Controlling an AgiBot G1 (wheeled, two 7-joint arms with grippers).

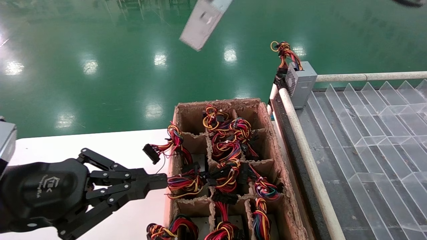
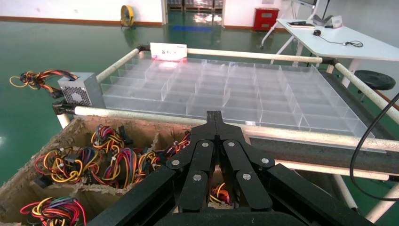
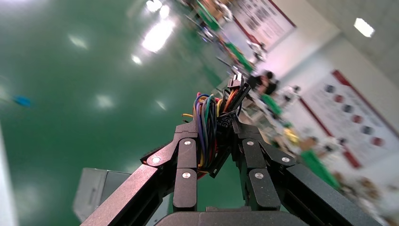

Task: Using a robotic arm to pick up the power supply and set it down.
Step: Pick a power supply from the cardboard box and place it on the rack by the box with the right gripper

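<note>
My right gripper (image 3: 214,129) is clamped on a bundle of coloured wires (image 3: 209,123), fingers pressed in from both sides; the wire ends and a black connector stick out past the tips. From the head view that gripper is out of frame, and all I get is the power supply (image 1: 201,23) hanging tilted high over the green floor (image 1: 100,50), its top cut off by the frame edge. In my right wrist view a grey corner of it (image 3: 96,190) peeks out beneath the fingers, blurred.

My left gripper (image 1: 159,182) sits well above the white table (image 1: 110,143), fingers pressed together on nothing, tips right at the edge of the cardboard box (image 1: 252,105). Its cells are stuffed with loose wire bundles (image 1: 227,146); what lies under them I mostly can't see.

A second grey box with a vented face (image 1: 300,83) stands at the corner of the clear divided tray (image 1: 367,126), wires sprouting from its top.
</note>
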